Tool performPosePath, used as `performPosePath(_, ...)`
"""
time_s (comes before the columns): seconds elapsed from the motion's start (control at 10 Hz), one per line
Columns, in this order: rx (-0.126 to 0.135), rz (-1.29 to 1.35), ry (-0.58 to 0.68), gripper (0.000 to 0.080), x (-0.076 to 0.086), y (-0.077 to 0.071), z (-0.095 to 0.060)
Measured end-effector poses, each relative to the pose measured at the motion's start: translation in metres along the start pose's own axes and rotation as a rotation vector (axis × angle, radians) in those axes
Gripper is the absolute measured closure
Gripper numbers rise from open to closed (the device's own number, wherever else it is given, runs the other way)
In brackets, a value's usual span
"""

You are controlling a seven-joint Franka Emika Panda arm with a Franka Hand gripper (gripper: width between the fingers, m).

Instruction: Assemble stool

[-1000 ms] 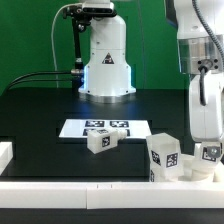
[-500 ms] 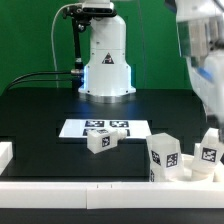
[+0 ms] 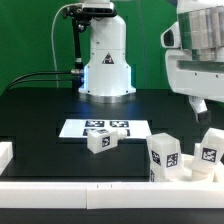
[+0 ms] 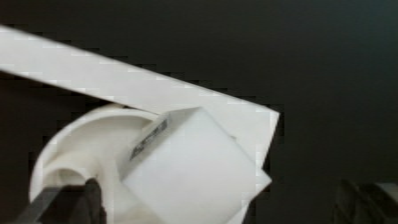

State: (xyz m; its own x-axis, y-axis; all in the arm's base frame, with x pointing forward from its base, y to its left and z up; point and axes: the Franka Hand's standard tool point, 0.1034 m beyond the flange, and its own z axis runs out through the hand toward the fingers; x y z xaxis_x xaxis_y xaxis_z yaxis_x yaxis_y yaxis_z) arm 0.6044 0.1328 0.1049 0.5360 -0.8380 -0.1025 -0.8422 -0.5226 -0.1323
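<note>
Two white stool legs with tag markers stand upright at the exterior view's right, one (image 3: 164, 156) nearer the middle and one (image 3: 210, 148) by the edge. A third leg (image 3: 100, 139) lies on the black table in front of the marker board (image 3: 105, 127). My gripper (image 3: 200, 104) hangs above the rightmost leg, just clear of it, open and empty. In the wrist view that leg (image 4: 205, 165) stands against the round white seat (image 4: 89, 140), below and between my dark fingertips (image 4: 63, 200).
Long white border rails run along the table's front (image 3: 90, 186) and the exterior view's left (image 3: 5, 152); one also crosses the wrist view (image 4: 107, 65). The robot base (image 3: 105, 60) stands at the back. Cables lie at the back left.
My gripper was down around the rightmost leg a second ago. It has let go and risen straight up. The leg stays standing in place.
</note>
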Motion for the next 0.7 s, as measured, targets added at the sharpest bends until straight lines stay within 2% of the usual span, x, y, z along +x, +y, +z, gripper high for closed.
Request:
performPosePath(0.1, 0.009, -0.159, 0.015, 0.0151, 0.0015, -0.0012, 0.0001)
performPosePath(0.3, -0.019, -0.513, 0.033, 0.0151, 0.0005, -0.0028, 0.0014)
performPosePath(0.7, -0.033, -0.765, 0.038, 0.0151, 0.0042, -0.0011, 0.0013)
